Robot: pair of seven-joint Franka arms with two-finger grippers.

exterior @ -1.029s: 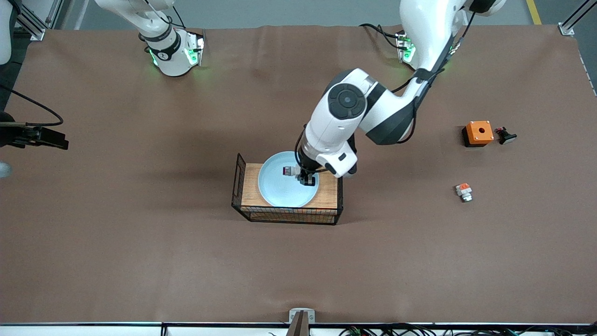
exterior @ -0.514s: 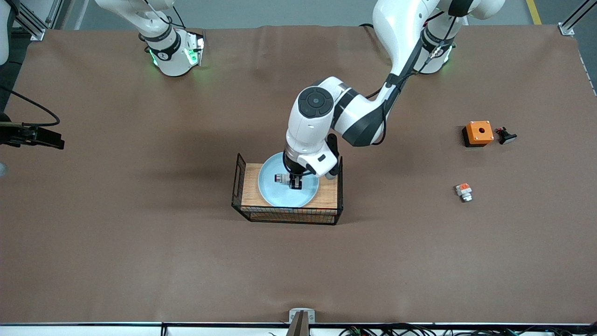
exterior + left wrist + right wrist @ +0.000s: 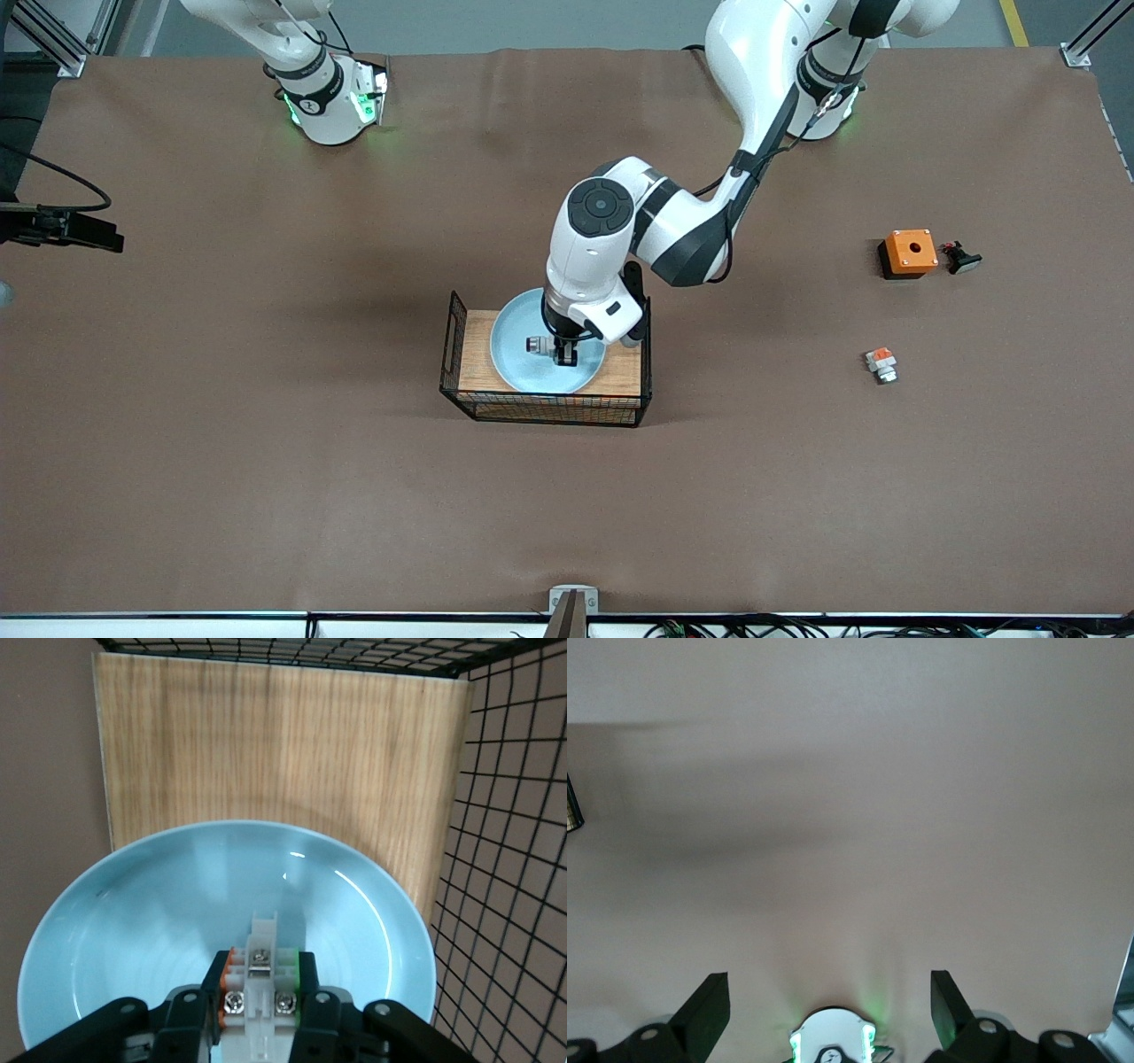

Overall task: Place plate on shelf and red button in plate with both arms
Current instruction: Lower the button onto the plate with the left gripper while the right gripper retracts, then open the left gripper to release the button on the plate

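Red button held sideways just above the middle of the plate, pinched tight between the fingers of the left gripper. In the left wrist view, button right between the black fingers, with orange on one side, green on the other and two screws showing. No words to read on it. Plate flat on the wooden top of the wire basket, near the middle of the table. Compared with a second ago, left gripper and button moved toward 9 o'clock over the plate, and lower.

Right gripper spread wide open, holding nothing, moving over bare brown table.

Out toward 3 o'clock from the basket: small white piece with an orange block, then an orange box with a small black piece just beside it.
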